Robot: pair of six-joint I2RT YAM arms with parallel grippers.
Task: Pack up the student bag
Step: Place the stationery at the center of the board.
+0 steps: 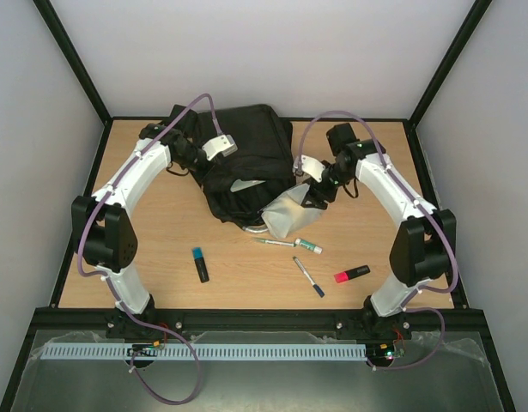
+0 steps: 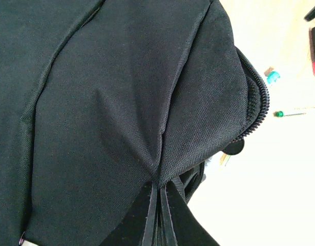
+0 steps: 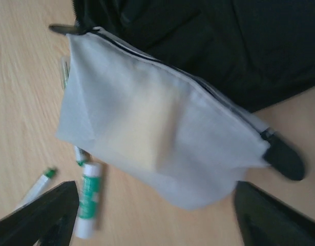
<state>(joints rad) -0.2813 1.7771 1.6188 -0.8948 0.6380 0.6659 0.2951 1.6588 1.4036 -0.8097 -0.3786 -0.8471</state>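
Black fabric of the student bag [image 1: 246,159] is being pinched into a fold by the left end effector [image 2: 158,207], whose jaws are being held shut on the cloth. The bag is being kept at the middle rear of the tabletop [image 1: 160,219], its zip gaping at the near right. The right end effector [image 3: 157,218] is being held wide above a translucent whitish pouch [image 3: 157,133], with nothing being gripped. The pouch is being propped against the bag's near right side. A glue stick [image 3: 89,200] and green pen [image 1: 276,243] are being left just beside the pouch. A blue-tipped pen [image 1: 308,277], red highlighter [image 1: 352,275] and teal-capped marker [image 1: 199,264] are being left nearer the arms.
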